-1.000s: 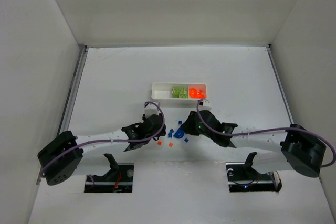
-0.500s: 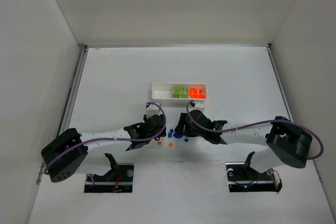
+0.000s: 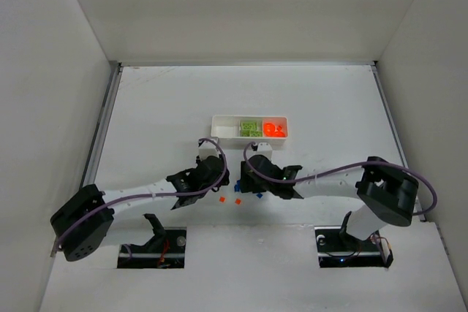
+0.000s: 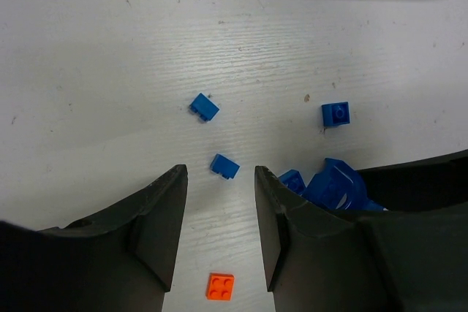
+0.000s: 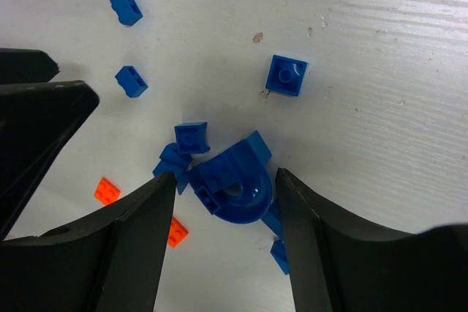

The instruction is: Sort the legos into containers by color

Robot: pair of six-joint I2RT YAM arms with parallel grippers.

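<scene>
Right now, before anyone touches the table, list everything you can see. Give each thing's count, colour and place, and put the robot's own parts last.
White plastic tray: one, white, three compartments, mid-table beyond the grippers.
Lime green plastic pieces: several, too small to count, middle compartment.
Orange plastic pieces in the tray: several, right compartment.
Loose orange square bricks: two, on the table by the grippers.
Small loose blue plastic pieces: at least five, on the table, some piled.
Large rounded blue piece: one, between the right gripper's fingers.
Table: one, white.
Robot arms: two, white with black joints.
Left gripper: one, black, open, over a small blue brick.
Right gripper: one, black, open.
</scene>
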